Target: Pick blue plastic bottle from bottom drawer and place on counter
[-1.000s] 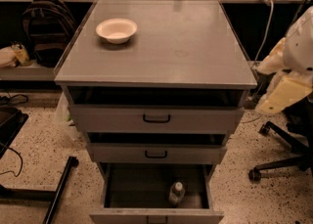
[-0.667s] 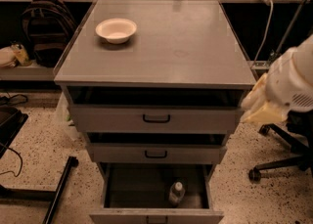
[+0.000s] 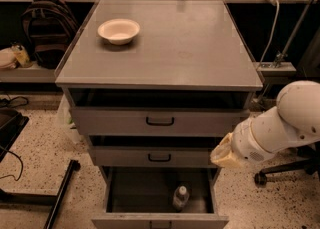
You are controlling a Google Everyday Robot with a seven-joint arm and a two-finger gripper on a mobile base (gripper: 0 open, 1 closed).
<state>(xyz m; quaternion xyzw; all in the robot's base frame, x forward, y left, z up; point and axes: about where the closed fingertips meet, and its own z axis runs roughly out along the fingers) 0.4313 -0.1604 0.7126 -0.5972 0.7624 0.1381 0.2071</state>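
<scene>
The blue plastic bottle [image 3: 180,197] is small and clear with a white cap. It stands upright in the open bottom drawer [image 3: 159,219], right of the drawer's middle and near its front panel. The counter [image 3: 180,48] is the grey cabinet top above. My white arm reaches in from the right. Its cream-coloured gripper end [image 3: 226,156] hangs by the cabinet's right front corner at the level of the middle drawer, above and to the right of the bottle and apart from it.
A white bowl [image 3: 118,30] sits on the counter's back left. The two upper drawers [image 3: 160,121] are pulled out a little. A backpack [image 3: 47,28] stands at the left. An office chair base [image 3: 280,173] is at the right and a black stand leg [image 3: 60,198] at the lower left.
My arm has swung down and to the left, from beside the counter's right edge to the middle drawer's right end. The bottle and drawers have not moved.
</scene>
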